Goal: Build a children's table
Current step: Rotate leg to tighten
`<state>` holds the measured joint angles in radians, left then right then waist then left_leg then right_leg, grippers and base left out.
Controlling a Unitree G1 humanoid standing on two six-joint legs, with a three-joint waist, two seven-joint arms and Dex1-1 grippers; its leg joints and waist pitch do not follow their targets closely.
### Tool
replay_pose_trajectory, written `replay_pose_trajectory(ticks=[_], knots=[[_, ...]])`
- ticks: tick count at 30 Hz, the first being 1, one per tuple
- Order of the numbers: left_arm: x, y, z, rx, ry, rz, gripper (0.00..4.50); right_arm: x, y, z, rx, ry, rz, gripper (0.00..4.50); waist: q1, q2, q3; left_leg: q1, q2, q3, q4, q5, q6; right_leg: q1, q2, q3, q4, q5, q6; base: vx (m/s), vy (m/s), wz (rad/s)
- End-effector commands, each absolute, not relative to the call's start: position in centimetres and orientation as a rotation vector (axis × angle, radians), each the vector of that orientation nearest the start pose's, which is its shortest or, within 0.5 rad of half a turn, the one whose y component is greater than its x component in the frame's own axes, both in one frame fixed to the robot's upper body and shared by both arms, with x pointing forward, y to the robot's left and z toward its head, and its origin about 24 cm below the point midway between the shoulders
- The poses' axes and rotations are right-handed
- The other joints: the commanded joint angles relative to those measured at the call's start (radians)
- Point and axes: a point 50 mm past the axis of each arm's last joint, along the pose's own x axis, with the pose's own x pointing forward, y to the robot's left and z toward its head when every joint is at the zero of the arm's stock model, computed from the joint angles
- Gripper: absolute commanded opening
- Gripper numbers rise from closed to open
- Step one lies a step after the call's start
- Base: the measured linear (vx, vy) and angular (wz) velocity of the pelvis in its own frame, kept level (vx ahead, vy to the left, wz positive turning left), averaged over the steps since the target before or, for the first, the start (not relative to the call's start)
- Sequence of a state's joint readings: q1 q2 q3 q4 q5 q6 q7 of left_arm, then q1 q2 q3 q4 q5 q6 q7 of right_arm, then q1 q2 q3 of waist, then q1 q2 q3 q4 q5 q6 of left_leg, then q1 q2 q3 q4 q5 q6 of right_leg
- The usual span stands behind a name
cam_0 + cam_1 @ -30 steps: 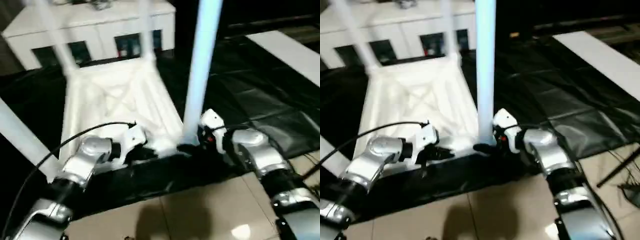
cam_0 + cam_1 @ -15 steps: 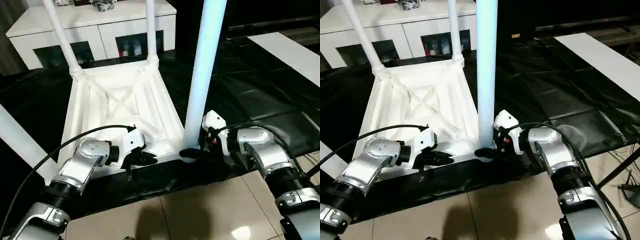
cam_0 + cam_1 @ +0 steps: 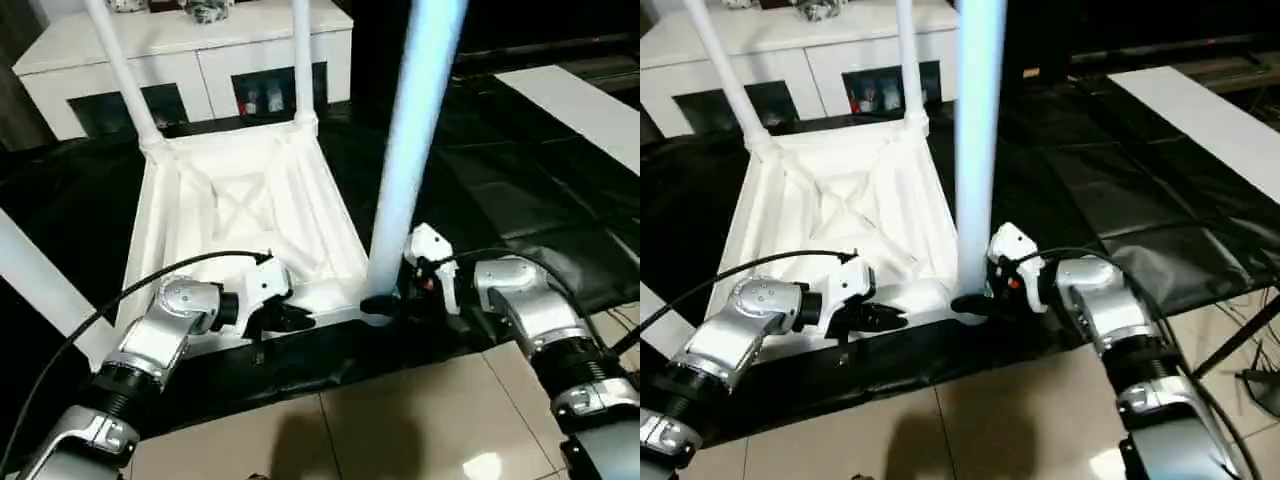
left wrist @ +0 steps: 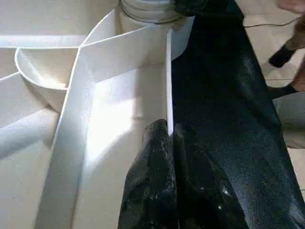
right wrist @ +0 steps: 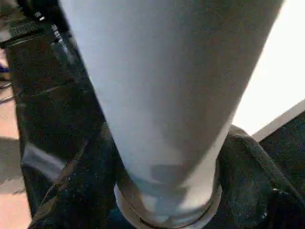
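White plastic rectangular tabletop (image 3: pixel 240 215) lies upside down on the black-covered work table (image 3: pixel 520 180), four white tubular legs upright. Left wrist view: left gripper (image 4: pixel 167 138) pinches the tabletop's near rim. Right wrist view: right gripper (image 5: pixel 167 191) surrounds the near-right leg (image 5: pixel 167 86) base.

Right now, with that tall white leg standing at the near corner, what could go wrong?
The leg leans a little and the right claw only brackets its base, so it might tip or seat crooked in the corner socket. The left claw pinches just the thin rim of the tabletop; a hard twist on the leg could pull that rim free and let the tabletop slide on the black cover.
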<state>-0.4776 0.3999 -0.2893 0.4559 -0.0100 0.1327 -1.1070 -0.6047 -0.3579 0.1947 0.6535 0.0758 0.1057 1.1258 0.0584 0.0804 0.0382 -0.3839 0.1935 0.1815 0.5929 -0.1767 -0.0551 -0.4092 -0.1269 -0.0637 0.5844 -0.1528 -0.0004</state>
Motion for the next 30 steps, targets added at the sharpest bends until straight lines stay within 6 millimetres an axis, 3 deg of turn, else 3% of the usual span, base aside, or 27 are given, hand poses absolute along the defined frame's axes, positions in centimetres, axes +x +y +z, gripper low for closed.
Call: replay_pose_trajectory(ticks=[1, 4, 6, 8, 10, 11, 12, 14, 15, 18, 19, 20, 23, 25, 26, 30], knots=[[31.1, 13.3, 3.9, 0.394, 0.448, -1.143, 0.00, 33.8, -14.2, 4.4, -0.226, 0.415, 0.967, 2.64, -0.007, -0.010, -0.056, 0.020, 0.021, 0.000, -0.080, -0.336, 0.031, 0.043, -0.012, 0.017, -0.060, -0.317, -0.230, 0.000, 0.000, 0.00], [32.2, 12.5, 4.0, 0.377, 0.439, -1.045, 0.00, 34.5, -13.4, 3.6, -0.172, 0.435, 0.813, 2.63, -0.026, -0.010, -0.054, 0.022, 0.017, -0.011, -0.088, -0.422, -0.017, 0.042, -0.013, 0.014, -0.073, -0.437, -0.175, -0.037, 0.000, -0.02], [33.3, 11.7, 4.2, 0.362, 0.428, -0.938, 0.00, 34.9, -12.5, 3.1, -0.100, 0.451, 0.688, 2.63, -0.036, -0.008, -0.052, 0.025, 0.014, -0.012, -0.088, -0.449, -0.024, 0.035, -0.010, 0.014, -0.079, -0.462, -0.161, -0.027, 0.001, -0.02], [33.6, 11.5, 4.3, 0.355, 0.425, -0.902, 0.00, 35.0, -12.2, 2.9, -0.075, 0.458, 0.648, 2.63, -0.035, -0.010, -0.055, 0.026, 0.012, -0.014, -0.087, -0.448, -0.022, 0.037, -0.012, 0.011, -0.083, -0.475, -0.148, 0.000, 0.000, 0.00], [34.7, 10.4, 4.4, 0.345, 0.436, -0.780, 0.00, 35.7, -11.4, 2.4, 0.043, 0.469, 0.424, 2.63, -0.037, -0.002, -0.056, 0.023, 0.013, -0.014, -0.089, -0.431, -0.020, 0.034, -0.013, 0.012, -0.084, -0.454, -0.150, 0.000, 0.000, 0.00], [35.0, 10.0, 4.4, 0.343, 0.441, -0.747, 0.00, 35.9, -11.1, 2.3, 0.076, 0.469, 0.351, 2.62, -0.039, -0.005, -0.055, 0.027, 0.011, -0.015, -0.089, -0.444, -0.029, 0.031, -0.010, 0.009, -0.087, -0.461, -0.148, 0.000, 0.000, 0.00], [35.3, 9.7, 4.4, 0.343, 0.439, -0.718, 0.00, 36.1, -10.9, 2.3, 0.112, 0.465, 0.282, 2.62, -0.039, 0.002, -0.056, 0.032, 0.010, -0.015, -0.088, -0.459, -0.032, 0.027, -0.010, 0.008, -0.090, -0.462, -0.147, 0.000, 0.000, 0.00], [35.5, 9.3, 4.5, 0.345, 0.435, -0.696, 0.00, 36.2, -10.7, 2.3, 0.151, 0.465, 0.216, 2.62, -0.038, -0.002, -0.057, 0.028, 0.009, -0.016, -0.089, -0.461, -0.024, 0.031, -0.010, 0.007, -0.092, -0.447, -0.145, 0.000, 0.000, 0.00], [35.7, 8.6, 4.6, 0.356, 0.418, -0.671, 0.00, 36.4, -9.9, 2.4, 0.168, 0.469, 0.132, 2.62, -0.039, 0.001, -0.057, 0.025, 0.009, -0.016, -0.089, -0.458, -0.021, 0.030, -0.011, 0.007, -0.091, -0.432, -0.147, 0.000, 0.000, 0.00], [35.7, 8.0, 4.6, 0.358, 0.404, -0.682, 0.00, 36.6, -9.0, 2.7, 0.165, 0.458, 0.158, 2.62, -0.036, -0.001, -0.060, 0.026, 0.008, -0.013, -0.088, -0.459, -0.015, 0.030, -0.009, 0.007, -0.089, -0.395, -0.157, 0.000, 0.000, 0.00], [35.6, 7.9, 4.6, 0.358, 0.400, -0.701, 0.00, 36.7, -8.8, 3.1, 0.162, 0.432, 0.194, 3.12, -0.036, -0.005, -0.060, 0.024, 0.009, -0.013, -0.088, -0.455, -0.010, 0.030, -0.010, 0.008, -0.088, -0.385, -0.160, 0.000, 0.000, 0.00], [35.5, 7.8, 4.5, 0.358, 0.399, -0.711, 0.00, 36.8, -8.7, 3.3, 0.157, 0.414, 0.214, 3.24, -0.033, -0.011, -0.063, 0.017, 0.010, -0.012, -0.089, -0.420, 0.001, 0.037, -0.010, 0.009, -0.082, -0.338, -0.168, 0.000, 0.000, 0.00], [35.4, 7.9, 4.4, 0.362, 0.395, -0.735, 0.00, 37.0, -8.9, 3.8, 0.149, 0.374, 0.236, 3.45, -0.033, -0.011, -0.066, 0.006, 0.010, -0.013, -0.088, -0.372, 0.019, 0.048, -0.013, 0.009, -0.072, -0.286, -0.182, 0.000, 0.000, 0.00], [35.1, 8.1, 4.4, 0.375, 0.376, -0.785, 0.00, 37.3, -9.5, 4.3, 0.123, 0.340, 0.238, 3.71, -0.033, -0.011, -0.067, 0.010, 0.010, -0.009, -0.084, -0.340, 0.031, 0.045, -0.013, 0.009, -0.070, -0.256, -0.198, 0.000, 0.000, 0.00], [35.0, 8.4, 4.2, 0.374, 0.381, -0.799, 0.00, 37.5, -9.8, 4.6, 0.115, 0.320, 0.258, 3.75, -0.033, -0.017, -0.068, 0.009, 0.010, -0.007, -0.081, -0.324, 0.038, 0.047, -0.013, 0.009, -0.069, -0.245, -0.206, 0.000, 0.000, 0.00], [34.2, 9.3, 4.0, 0.368, 0.387, -0.869, 0.00, 37.4, -11.3, 5.4, -0.024, 0.293, 0.421, 4.12, -0.025, -0.013, -0.073, 0.006, 0.013, -0.005, -0.074, -0.245, 0.071, 0.054, -0.012, 0.007, -0.057, -0.155, -0.234, 0.000, 0.000, 0.00]])
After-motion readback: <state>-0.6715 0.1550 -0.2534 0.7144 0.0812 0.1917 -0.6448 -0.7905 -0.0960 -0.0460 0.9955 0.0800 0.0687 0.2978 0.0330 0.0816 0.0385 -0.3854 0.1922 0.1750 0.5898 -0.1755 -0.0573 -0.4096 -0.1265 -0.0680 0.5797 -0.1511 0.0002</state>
